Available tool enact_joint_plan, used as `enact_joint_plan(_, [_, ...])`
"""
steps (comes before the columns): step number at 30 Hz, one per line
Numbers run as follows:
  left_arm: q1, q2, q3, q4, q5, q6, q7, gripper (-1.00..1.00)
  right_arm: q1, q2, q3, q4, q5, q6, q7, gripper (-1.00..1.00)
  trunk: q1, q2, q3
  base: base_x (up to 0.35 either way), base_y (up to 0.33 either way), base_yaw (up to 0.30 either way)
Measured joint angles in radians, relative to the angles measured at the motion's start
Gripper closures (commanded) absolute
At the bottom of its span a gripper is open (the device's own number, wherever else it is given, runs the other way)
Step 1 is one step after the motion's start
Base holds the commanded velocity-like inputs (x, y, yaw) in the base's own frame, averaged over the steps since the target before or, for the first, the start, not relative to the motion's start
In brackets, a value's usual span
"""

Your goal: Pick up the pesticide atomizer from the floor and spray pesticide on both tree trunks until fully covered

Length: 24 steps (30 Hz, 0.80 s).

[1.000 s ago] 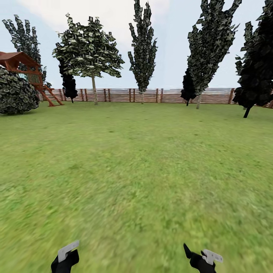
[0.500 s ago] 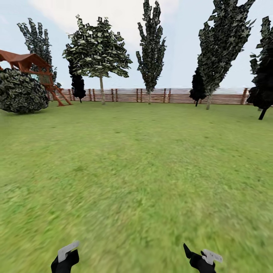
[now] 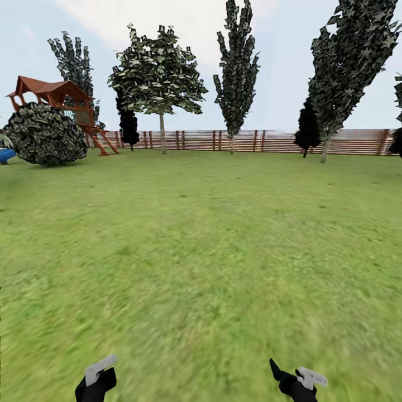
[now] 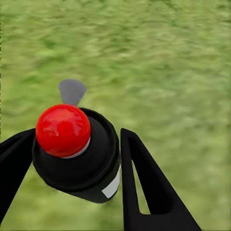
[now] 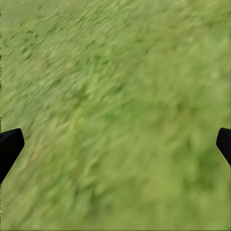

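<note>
the left wrist view gives what the head view lacks: the small black pesticide atomizer with a glossy red ball on top [image 4: 77, 154] sits between the two black fingers of the left gripper [image 4: 72, 163], both touching its round body, so the gripper is clenched on it above blurred grass. a white label patch shows on the atomizer's side, and a grey nozzle tip pokes out beyond the red ball.

in the right wrist view the right gripper [image 5: 115, 144] has its dark fingertips [image 5: 9, 147] far apart at the picture's edges with just soft, streaky lawn between them: spread wide and holding nothing.

the head view shows the wide green grass lawn [image 3: 201, 240] running to a brown horizontal-slat wooden fence [image 3: 279, 141]. a tree with a thin pale trunk and a rounded leafy crown [image 3: 159, 84] stands before the fence, with tall narrow dark trees [image 3: 237, 67] beside it. at the far left are a red-brown roofed wooden playset [image 3: 56, 97] and a round dark bush [image 3: 42, 134]. the tops of both wrists, black with white plates, sit at the lower edge.
</note>
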Motion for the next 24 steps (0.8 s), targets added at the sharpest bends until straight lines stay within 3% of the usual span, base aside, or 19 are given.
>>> enact_joint_plan(11, [0.0, 0.0, 0.0, 0.0, 0.0, 0.0, 0.0, 1.0, 0.0, 0.0, 0.001, 0.0, 0.0, 0.0, 0.0, -1.0, 0.0, 0.0, 0.0, 0.277, 0.0, 0.276])
enact_joint_plan(24, [0.0, 0.0, -0.001, 0.0, 0.0, 0.0, 0.0, 1.0, 0.0, 0.0, 0.001, 0.0, 0.0, 0.0, 0.0, -1.0, 0.0, 0.0, 0.0, 0.019, 0.0, 0.281])
